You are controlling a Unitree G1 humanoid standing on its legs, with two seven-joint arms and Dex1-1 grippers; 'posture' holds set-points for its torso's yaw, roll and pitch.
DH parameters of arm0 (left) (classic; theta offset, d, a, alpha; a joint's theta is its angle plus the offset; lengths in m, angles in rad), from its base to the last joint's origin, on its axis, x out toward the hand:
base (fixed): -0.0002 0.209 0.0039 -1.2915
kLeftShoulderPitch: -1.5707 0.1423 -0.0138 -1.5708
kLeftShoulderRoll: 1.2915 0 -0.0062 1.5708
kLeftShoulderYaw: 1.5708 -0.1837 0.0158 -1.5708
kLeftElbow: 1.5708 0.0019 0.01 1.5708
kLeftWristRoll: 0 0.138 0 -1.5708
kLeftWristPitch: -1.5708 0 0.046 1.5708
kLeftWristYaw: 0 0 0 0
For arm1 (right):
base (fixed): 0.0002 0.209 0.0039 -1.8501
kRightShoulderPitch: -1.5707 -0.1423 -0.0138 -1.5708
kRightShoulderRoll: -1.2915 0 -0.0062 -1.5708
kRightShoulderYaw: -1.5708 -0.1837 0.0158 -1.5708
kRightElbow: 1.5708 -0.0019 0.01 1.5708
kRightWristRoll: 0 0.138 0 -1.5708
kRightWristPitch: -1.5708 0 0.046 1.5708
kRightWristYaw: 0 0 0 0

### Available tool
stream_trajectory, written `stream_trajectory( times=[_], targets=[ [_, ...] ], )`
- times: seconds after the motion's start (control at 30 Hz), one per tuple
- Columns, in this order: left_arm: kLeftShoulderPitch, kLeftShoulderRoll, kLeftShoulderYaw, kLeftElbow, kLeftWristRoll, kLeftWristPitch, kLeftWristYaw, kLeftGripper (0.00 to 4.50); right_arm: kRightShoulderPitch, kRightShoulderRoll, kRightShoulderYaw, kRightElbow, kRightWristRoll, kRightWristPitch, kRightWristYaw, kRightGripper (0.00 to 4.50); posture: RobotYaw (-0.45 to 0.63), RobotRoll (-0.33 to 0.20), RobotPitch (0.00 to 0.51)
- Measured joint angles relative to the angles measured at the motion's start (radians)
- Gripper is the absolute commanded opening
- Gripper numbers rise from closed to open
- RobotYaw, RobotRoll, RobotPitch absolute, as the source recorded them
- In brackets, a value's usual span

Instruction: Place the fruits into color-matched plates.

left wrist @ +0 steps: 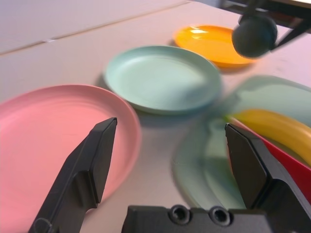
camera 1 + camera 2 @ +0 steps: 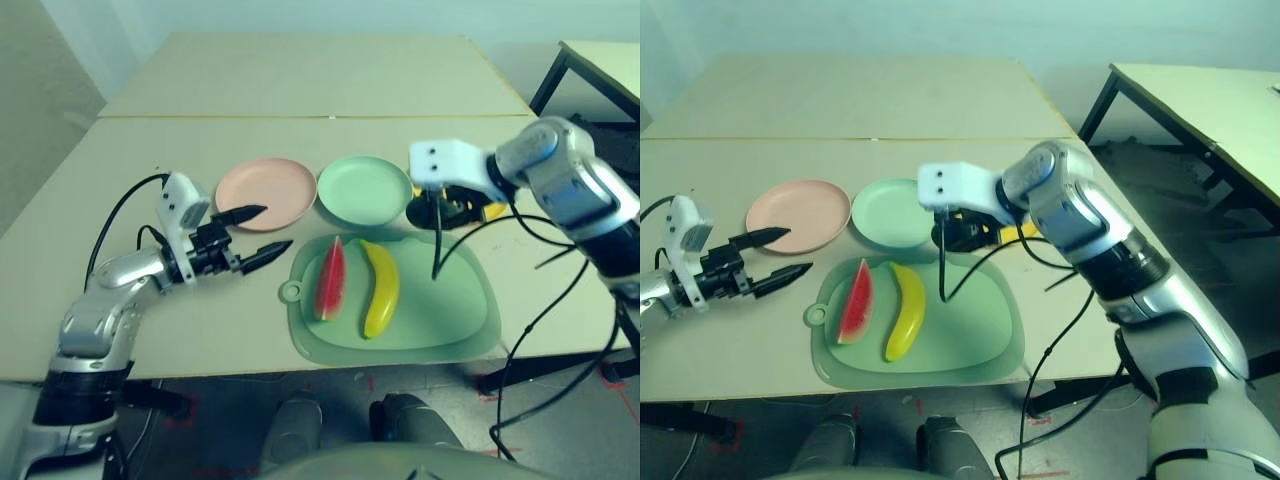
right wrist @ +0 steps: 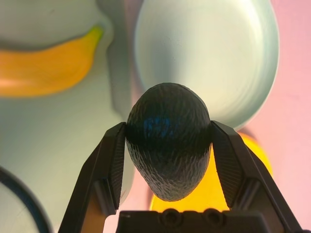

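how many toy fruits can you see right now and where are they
3. The watermelon wedge and the banana lie side by side on the cutting board. The avocado is gripped in the right hand, above the table near the yellow plate.

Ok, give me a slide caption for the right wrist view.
Right gripper shut on the dark avocado, held above the mint green plate.

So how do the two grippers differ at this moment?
The left gripper is open and empty, near the pink plate; the right gripper is shut on the avocado. The left gripper points roughly level over the table, the right gripper tilts downward near the green plate. Both have two black fingers.
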Motion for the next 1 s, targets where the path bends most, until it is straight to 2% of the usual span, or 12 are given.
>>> stream_trajectory(
  times=[0.2, 0.3, 0.47, 0.7, 0.73, 0.83, 1.0],
  targets=[
    [-0.023, -0.036, -0.044, -0.062, 0.009, 0.068, 0.077, 4.5, -0.092, 0.2, -0.009, 0.336, -0.038, -0.208, -0.164, 2.87, 0.17, 0.0, 0.08],
    [-0.027, -0.035, -0.065, -0.071, 0.01, 0.079, 0.078, 4.5, -0.118, 0.253, -0.016, 0.442, -0.046, -0.283, -0.199, 2.87, 0.18, 0.0, 0.085],
    [-0.053, -0.035, -0.098, -0.079, 0.018, 0.091, 0.078, 4.5, -0.123, 0.315, -0.017, 0.583, -0.057, -0.38, -0.223, 2.87, 0.18, 0.0, 0.085],
    [-0.062, -0.035, -0.108, -0.089, 0.028, 0.115, 0.074, 4.5, -0.123, 0.339, -0.017, 0.688, -0.094, -0.446, -0.261, 2.87, 0.17, 0.0, 0.092],
    [-0.062, -0.034, -0.109, -0.098, 0.027, 0.12, 0.07, 4.5, -0.123, 0.344, -0.017, 0.697, -0.098, -0.453, -0.271, 3.62, 0.17, 0.0, 0.091],
    [-0.052, -0.018, -0.109, -0.125, 0.024, 0.128, 0.047, 4.5, -0.123, 0.347, -0.03, 0.716, -0.107, -0.477, -0.311, 4.48, 0.17, 0.0, 0.09],
    [-0.024, 0.006, -0.107, -0.131, 0.022, 0.129, 0.027, 4.5, -0.128, 0.297, -0.053, 0.71, -0.124, -0.497, -0.321, 4.48, 0.17, 0.0, 0.081]
  ],
)
